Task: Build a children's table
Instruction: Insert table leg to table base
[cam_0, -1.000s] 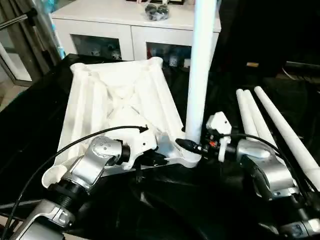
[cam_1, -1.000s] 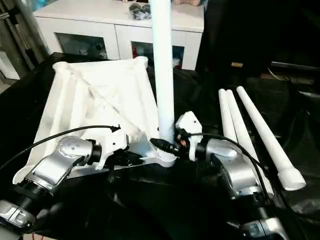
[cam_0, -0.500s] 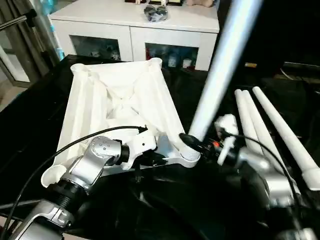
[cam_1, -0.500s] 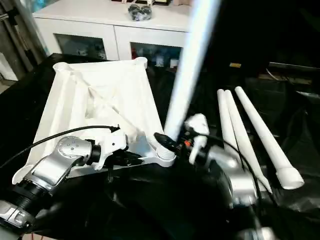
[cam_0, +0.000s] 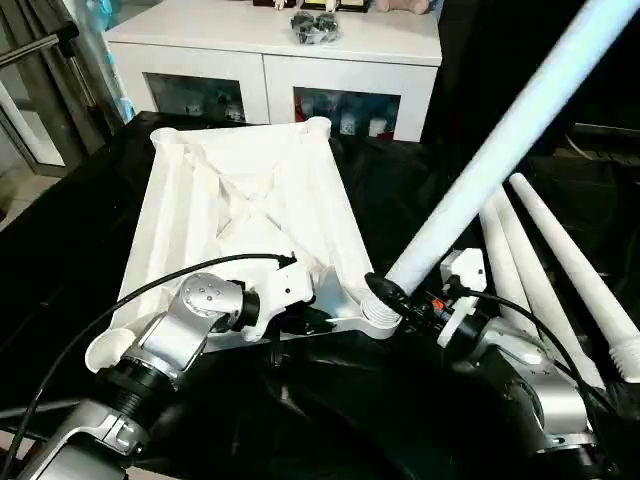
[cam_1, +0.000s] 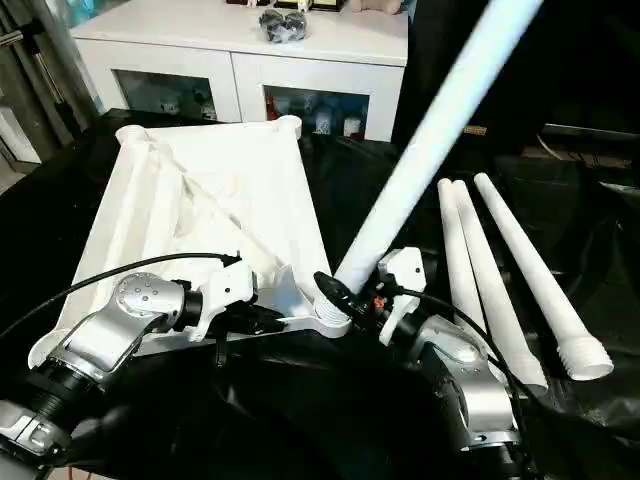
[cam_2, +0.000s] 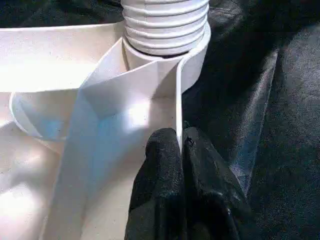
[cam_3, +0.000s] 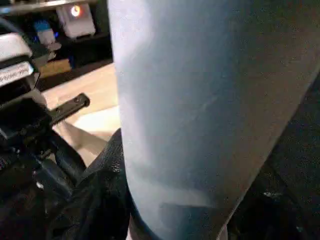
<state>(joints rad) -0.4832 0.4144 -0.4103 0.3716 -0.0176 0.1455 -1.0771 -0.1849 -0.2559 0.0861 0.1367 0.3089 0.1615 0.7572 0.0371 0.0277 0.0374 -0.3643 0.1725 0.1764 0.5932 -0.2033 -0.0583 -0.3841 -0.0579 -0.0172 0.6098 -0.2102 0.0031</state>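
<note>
Tabletop (cam_0: 240, 210) rib pinched by left fingers (cam_2: 165, 165); right fingers (cam_0: 385, 292) half-open around tilted leg (cam_0: 500, 140).

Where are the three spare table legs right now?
In the left eye view, the three loose legs lie side by side on the black cloth at the robot's right, beyond the right gripper.

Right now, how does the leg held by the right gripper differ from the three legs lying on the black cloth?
The held leg leans steeply, its threaded end at the tabletop's corner socket, gripped by the right gripper. The three loose legs lie flat, side by side, ungripped. All are long white tubes.
</note>
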